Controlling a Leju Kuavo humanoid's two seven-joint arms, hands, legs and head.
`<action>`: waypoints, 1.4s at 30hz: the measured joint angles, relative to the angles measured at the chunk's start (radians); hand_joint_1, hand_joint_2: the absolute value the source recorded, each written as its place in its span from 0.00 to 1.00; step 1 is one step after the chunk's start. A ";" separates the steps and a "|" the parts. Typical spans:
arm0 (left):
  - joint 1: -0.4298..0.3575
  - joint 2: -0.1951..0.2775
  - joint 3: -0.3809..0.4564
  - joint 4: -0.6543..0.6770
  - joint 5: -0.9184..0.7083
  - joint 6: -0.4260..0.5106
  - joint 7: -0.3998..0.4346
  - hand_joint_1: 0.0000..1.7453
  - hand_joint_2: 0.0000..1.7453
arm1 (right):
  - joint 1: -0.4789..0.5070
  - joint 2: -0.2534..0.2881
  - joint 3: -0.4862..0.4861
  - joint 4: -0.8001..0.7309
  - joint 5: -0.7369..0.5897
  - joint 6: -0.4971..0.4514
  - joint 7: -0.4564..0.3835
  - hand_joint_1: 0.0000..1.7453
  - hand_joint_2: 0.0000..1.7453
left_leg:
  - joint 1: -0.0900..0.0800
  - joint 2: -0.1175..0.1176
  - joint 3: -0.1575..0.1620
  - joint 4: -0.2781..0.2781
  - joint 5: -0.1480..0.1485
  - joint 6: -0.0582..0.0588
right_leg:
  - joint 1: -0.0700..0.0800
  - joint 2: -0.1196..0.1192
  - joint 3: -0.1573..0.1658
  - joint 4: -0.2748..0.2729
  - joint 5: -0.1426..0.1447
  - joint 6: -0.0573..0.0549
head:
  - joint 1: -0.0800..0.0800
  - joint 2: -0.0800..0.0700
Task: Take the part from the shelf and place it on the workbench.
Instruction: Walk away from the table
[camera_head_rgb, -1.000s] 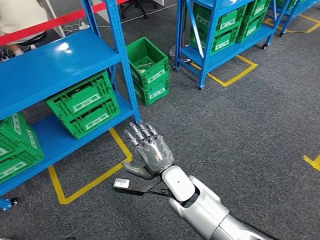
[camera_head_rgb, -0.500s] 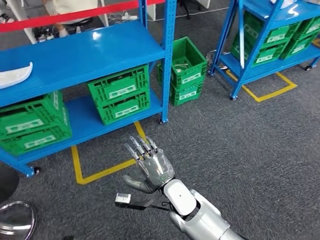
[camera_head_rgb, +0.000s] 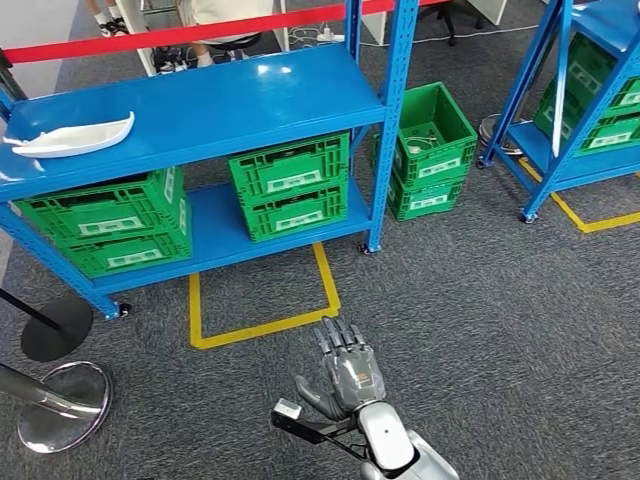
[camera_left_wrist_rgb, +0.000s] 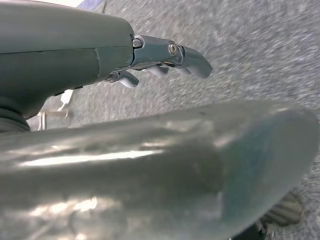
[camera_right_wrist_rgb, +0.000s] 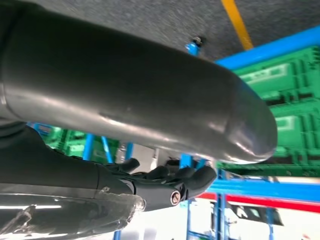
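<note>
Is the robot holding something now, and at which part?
Nothing is held. The right hand is open above the floor, the left hand too; the white part lies on the shelf.

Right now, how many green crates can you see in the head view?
At least 8: two stacked lower-left, two stacked lower-middle on the near blue shelf, two stacked on the floor, and two or more on the right shelf; others may be hidden.

left hand (camera_left_wrist_rgb: 158, 145) | fingers (camera_left_wrist_rgb: 188, 55) extended, empty | over grey carpet (camera_left_wrist_rgb: 256, 55)
</note>
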 joint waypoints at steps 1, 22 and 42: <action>-0.003 -0.002 0.000 0.000 0.000 0.002 0.000 0.00 0.00 | 0.004 -0.001 -0.003 0.018 0.000 -0.014 0.025 0.00 0.00 | -0.002 0.022 -0.031 0.068 -0.036 -0.002 | 0.002 -0.014 -0.001 0.000 -0.001 -0.003 | -0.002 0.000; -0.002 -0.040 0.051 0.000 0.033 0.113 -0.001 0.00 0.00 | 0.174 -0.018 -0.524 0.348 -0.013 -0.164 0.231 0.00 0.00 | -0.007 -0.053 0.078 -0.091 0.034 0.053 | 0.002 0.009 -0.044 0.123 -0.053 0.045 | 0.015 0.000; -0.007 -0.042 0.055 -0.002 -0.030 0.245 -0.023 0.00 0.00 | 0.269 -0.010 -0.835 0.332 -0.001 -0.165 0.360 0.00 0.00 | -0.021 0.100 0.094 -0.082 0.009 0.036 | 0.013 -0.125 0.031 -0.005 -0.024 0.027 | 0.007 0.000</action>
